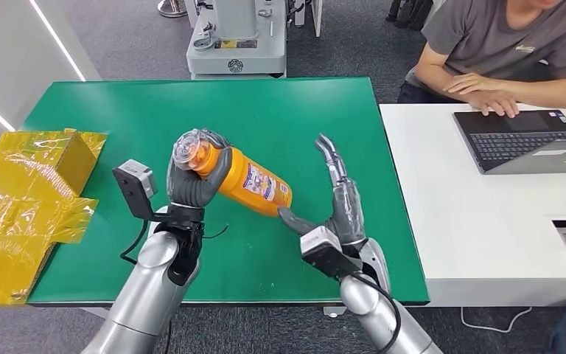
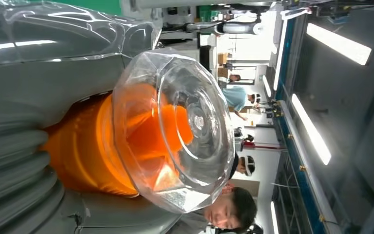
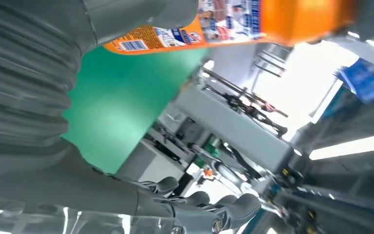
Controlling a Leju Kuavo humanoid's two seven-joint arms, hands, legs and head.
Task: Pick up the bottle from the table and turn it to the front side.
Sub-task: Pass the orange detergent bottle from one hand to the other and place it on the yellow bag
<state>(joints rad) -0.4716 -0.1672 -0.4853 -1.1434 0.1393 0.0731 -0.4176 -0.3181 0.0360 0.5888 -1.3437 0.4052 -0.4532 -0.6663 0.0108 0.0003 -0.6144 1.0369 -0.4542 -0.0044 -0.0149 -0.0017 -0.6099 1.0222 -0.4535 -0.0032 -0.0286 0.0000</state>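
Observation:
An orange bottle (image 1: 254,181) with a clear faceted cap (image 1: 189,147) and a printed label hangs tilted over the green table (image 1: 118,110), cap end to the left. My left hand (image 1: 191,184) grips it just below the cap. In the left wrist view the cap (image 2: 185,126) and orange neck (image 2: 87,146) sit inside my left hand (image 2: 39,73). My right hand (image 1: 339,210) is spread beside the bottle's base, thumb at the base, fingers (image 1: 332,158) stretched out and apart from it. The right wrist view shows the bottle (image 3: 282,17) above the right hand's fingers (image 3: 214,204).
A box covered in yellow tape stands at the table's left end. To the right stands a white table (image 1: 486,221) with an open laptop (image 1: 523,140), and a person (image 1: 501,51) leans on it. A grey machine (image 1: 236,37) stands beyond the far edge.

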